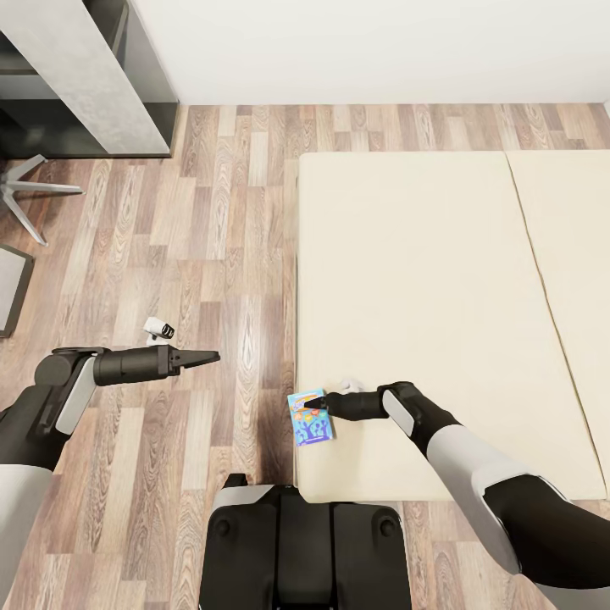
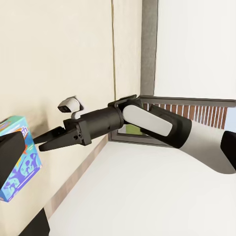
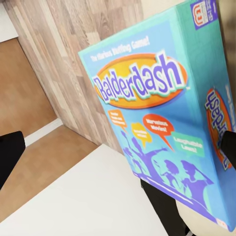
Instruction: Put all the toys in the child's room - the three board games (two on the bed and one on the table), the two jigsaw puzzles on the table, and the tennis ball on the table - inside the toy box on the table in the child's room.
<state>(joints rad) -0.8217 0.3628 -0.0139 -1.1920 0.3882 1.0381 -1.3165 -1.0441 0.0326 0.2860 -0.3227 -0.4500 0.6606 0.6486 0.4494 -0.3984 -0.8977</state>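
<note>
One bed takes most of the floor, a cream mattress with a seam down its far side, set on wood planks. At the room's far corner stands the counter, pale grey top over a dark wing, with chair legs splayed beside it. Toy box not visible from here.

Robot base parked at the bed's near corner. Right arm reaches across that corner; right tool sits at the blue cartoon board game, the "Balderdash" box, which rests on the mattress edge nearest the robot, overhanging slightly toward the floor. Right wrist view shows the box face close up and tilted, a dark finger at its side. Whether the tool is actually clamped on the box: cannot tell.

Left arm is held out over the floor, well apart from the bed. Left tool has its fingers spread wide open, carrying nothing.

Judgement: step in hand is picking this game off the bed. To do it well, pinch across the box's thin edge, confirm a firm bite before lifting, and raise it straight up so the corner does not drag the mattress or slip to the floor.
</note>
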